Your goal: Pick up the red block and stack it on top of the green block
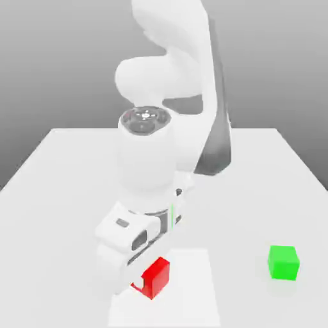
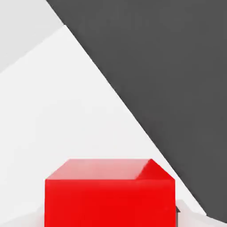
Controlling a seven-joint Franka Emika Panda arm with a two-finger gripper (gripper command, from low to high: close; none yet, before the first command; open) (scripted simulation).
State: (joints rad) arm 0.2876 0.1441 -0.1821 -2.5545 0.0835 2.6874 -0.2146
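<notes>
Nearest in ext. view: red block [image 1: 154, 277], low on white table [image 1: 57, 166], tilted off square, w/ gripper [image 1: 138, 282] at its side toward ext. view's left. Hand view: same red block [image 2: 110, 197] sits close under camera, top face and front face both showing, centred between where fingers would be. Finger state: cannot tell; no fingertip surface made out in either view, so no claim on apart vs clamped. Contact w/ block likely, judging by how hand body crowds it, but not confirmed.

Whether block rests on table or hangs just above it: cannot tell. Pale rectangular patch lies under and beside it on tabletop; nature unclear.

Further out, toward ext. view's right: green block [image 1: 283, 262], upright, alone, nothing on top. Well apart from red block, clear table between.

Beyond: Panda arm [image 1: 166, 128] bent forward and down over red block; grey backdrop past table's far edge.

Progress, as judgement:
- Approach to red block: done.
- Grasp: at or near this step, unverified.
- Lift, carry across to green block, align, set down, release: all left.
- Roughly early third of task.

Risk noted: block's tilt re gripper may mean off-centre grip; check before the lift.
</notes>
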